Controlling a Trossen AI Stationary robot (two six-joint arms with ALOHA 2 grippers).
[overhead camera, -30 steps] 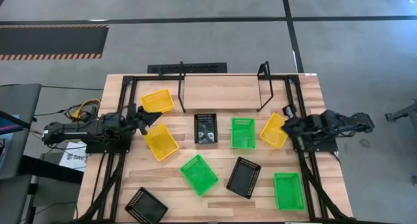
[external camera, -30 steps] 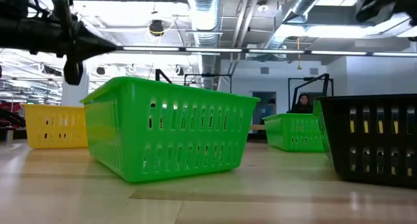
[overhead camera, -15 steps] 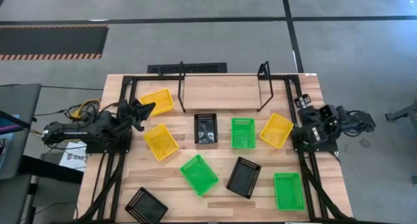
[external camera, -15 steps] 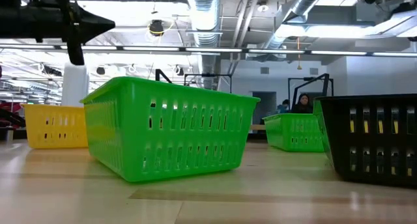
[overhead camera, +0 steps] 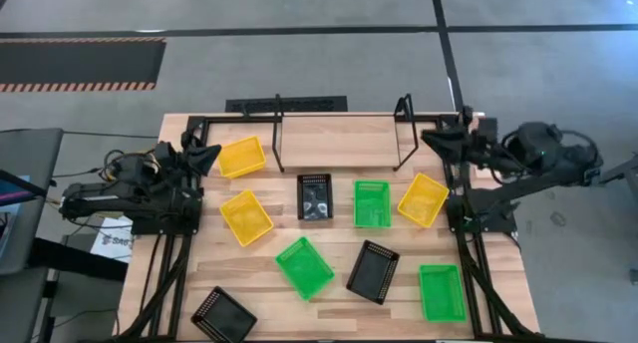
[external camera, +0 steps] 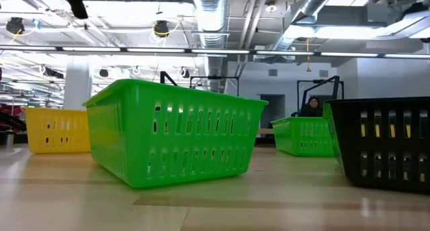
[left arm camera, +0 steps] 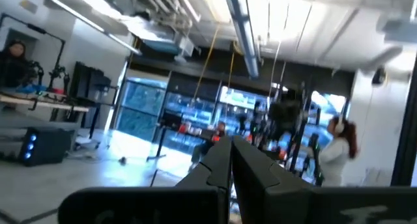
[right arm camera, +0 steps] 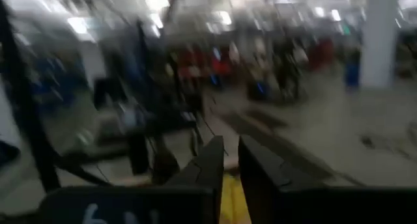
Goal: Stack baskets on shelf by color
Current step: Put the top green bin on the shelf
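The shelf (overhead camera: 339, 141), a light-wood plank on black wire legs, stands at the table's back with nothing on it. Nine baskets lie on the tabletop: yellow ones (overhead camera: 241, 156), (overhead camera: 245, 217), (overhead camera: 423, 199), green ones (overhead camera: 372, 203), (overhead camera: 304, 267), (overhead camera: 442, 292), black ones (overhead camera: 314, 196), (overhead camera: 373, 271), (overhead camera: 222, 315). My left gripper (overhead camera: 209, 156) hovers beside the back-left yellow basket, shut and holding nothing (left arm camera: 231, 144). My right gripper (overhead camera: 431, 140) hangs by the shelf's right leg, its fingers a narrow gap apart and holding nothing (right arm camera: 230, 149).
The low view shows a green basket (external camera: 175, 140) close up, a yellow one (external camera: 57, 129) at left, a black one (external camera: 383, 144) at right. Black frame rails (overhead camera: 169, 263) run along both table sides. A person sits far behind in the room.
Both arms have lifted and swung back toward the table's rear corners. The right gripper has left the right yellow basket and its fingers have parted slightly. No basket has moved.
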